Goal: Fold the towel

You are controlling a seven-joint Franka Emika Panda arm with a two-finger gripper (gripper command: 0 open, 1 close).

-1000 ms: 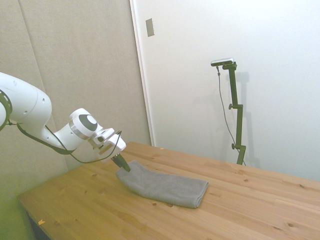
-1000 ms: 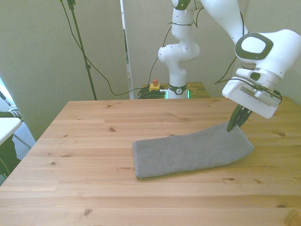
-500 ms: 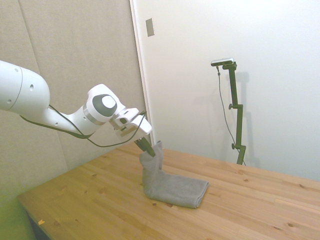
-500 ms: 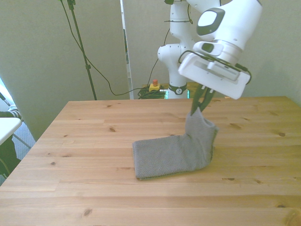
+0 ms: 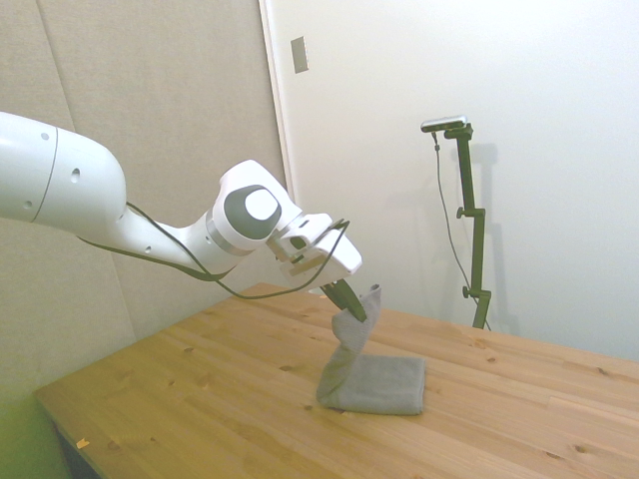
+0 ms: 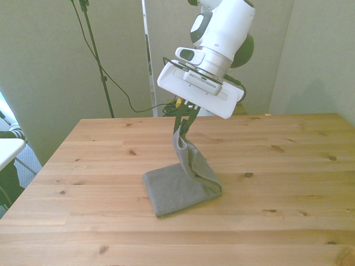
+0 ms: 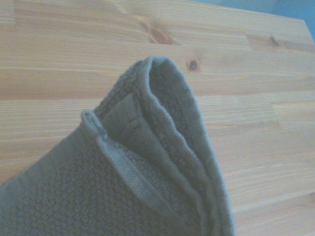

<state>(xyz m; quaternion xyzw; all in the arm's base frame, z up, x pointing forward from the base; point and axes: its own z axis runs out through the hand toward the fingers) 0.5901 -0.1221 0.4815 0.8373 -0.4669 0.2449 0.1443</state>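
Note:
The grey towel (image 5: 371,379) lies partly on the wooden table (image 5: 200,399), one end lifted into the air. My gripper (image 5: 354,307) is shut on that raised end, well above the tabletop. In the front view the towel (image 6: 180,185) rises from its flat part up to the gripper (image 6: 182,126), near the table's middle. The wrist view shows the towel's (image 7: 147,167) layered, rounded edges up close over the planks.
The table (image 6: 277,221) stretches wide to the front view's right and toward the camera. A black stand with cables (image 6: 97,61) rises behind the table's far left corner. Something white (image 6: 8,149) sits off the front view's left edge.
The gripper has carried the towel's end up and across toward the front view's left, over the flat part. The raised portion is longer and the flat part shorter.

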